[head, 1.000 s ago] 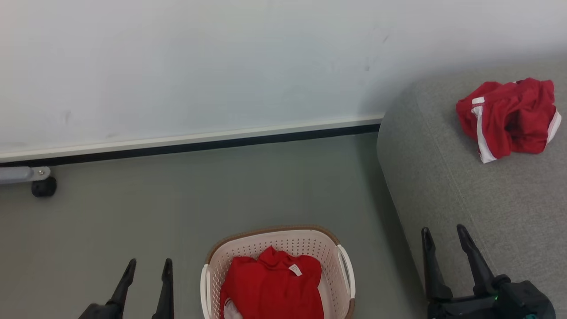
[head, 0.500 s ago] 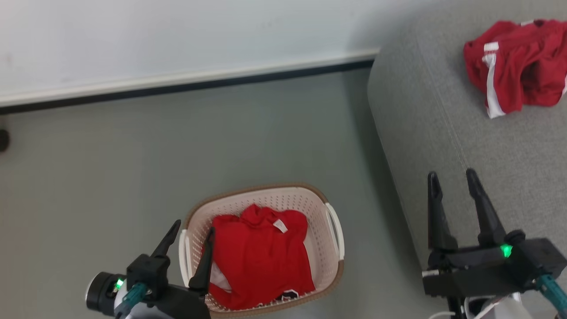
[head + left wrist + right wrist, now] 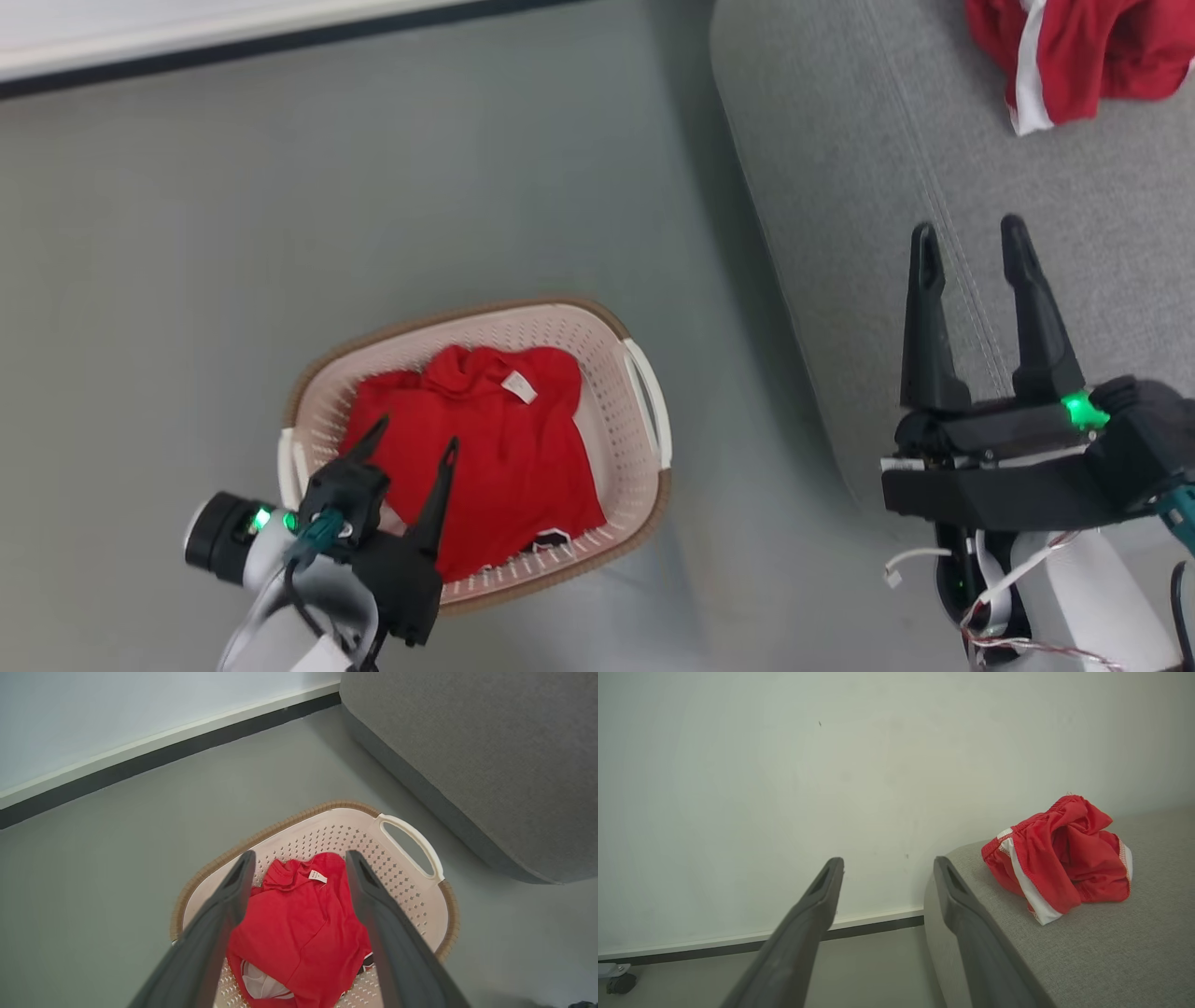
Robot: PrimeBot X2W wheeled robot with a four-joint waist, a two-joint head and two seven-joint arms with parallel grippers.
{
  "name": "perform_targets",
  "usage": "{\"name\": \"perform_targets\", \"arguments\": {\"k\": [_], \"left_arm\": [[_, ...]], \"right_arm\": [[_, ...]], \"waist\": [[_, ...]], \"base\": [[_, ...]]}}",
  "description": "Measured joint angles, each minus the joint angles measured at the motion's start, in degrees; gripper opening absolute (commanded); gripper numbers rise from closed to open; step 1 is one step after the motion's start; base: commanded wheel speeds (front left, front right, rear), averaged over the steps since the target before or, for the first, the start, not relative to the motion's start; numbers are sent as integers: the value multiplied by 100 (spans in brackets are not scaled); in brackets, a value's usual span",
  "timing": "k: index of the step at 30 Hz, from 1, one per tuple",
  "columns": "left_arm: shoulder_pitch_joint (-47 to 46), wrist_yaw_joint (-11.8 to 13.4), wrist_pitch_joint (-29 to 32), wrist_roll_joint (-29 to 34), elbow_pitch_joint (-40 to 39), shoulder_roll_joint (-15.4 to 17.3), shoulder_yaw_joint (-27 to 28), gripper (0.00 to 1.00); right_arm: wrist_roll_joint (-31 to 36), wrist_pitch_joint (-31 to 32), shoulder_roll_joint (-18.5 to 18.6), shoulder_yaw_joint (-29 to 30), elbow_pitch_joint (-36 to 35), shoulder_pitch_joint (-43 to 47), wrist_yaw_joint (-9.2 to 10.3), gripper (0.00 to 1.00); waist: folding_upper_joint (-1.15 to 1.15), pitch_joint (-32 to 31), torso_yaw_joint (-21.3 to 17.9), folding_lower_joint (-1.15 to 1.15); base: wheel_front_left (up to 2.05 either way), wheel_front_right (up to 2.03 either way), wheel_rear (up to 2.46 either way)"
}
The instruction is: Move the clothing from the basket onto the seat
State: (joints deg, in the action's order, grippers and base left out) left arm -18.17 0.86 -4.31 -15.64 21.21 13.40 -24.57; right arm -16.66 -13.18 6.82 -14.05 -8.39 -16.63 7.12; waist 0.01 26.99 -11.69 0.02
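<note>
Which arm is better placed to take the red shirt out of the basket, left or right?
Left, probably. The left gripper hangs open above the red shirt in the basket; the right gripper is open over the sofa seat, away from the basket.

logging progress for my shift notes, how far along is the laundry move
Done: the striped garment lies on the seat. In hand: the left gripper hangs open over the basket, above the red shirt, gripping nothing. Left: that shirt must go to the seat; the right gripper is open and empty.
</note>
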Motion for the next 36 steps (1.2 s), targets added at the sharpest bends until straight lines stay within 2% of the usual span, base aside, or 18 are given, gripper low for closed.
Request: {"name": "perform_targets", "arguments": {"k": [13,23,29,36], "left_arm": [[-990,-86,307,383,679,134,-126,100],[-1808,-86,427,681,953,479,-80,100],[-2075,27,453,835,1189,726,70,100],[-2206,187,326,938,1456,738,85,100]], "right_arm": [[-2,-8,-151,-85,-37,-799,-9,100],[-88,-55,-247,-165,-89,-1260,-16,100],[-142,-105,-307,-212,-24,-1484,-16,100],[-165,-112,-331,-233,177,-1562,-34,100]], "waist": [[0,1134,-443,-1],[0,1999,-747,-1],[0,2479,-956,-1],[0,2810,-1233,-2]], "base": [[0,0,0],[0,0,0],[0,0,0],[0,0,0]]}}
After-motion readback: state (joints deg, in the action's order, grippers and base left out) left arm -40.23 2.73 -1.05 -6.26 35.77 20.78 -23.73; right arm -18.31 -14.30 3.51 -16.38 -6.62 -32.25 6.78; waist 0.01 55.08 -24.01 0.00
